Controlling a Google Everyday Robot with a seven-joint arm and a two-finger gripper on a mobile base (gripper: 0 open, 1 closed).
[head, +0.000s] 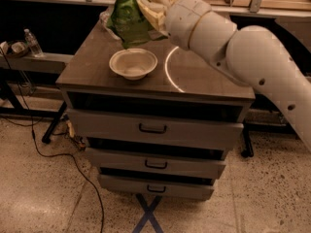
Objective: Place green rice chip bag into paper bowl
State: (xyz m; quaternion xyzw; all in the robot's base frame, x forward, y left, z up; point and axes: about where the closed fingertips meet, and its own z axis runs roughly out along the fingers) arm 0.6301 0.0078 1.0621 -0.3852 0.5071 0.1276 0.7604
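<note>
My gripper (151,9), clamped on the green rice chip bag (127,19) above the cabinet's (204,79) back, covers its right edge; my arm (262,62) is cut off at right.

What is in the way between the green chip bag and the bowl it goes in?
Nothing that I can see. The gripper holds the green rice chip bag up above the back of the cabinet top, just behind the paper bowl. The bowl looks empty, and only open air lies between them.
</note>
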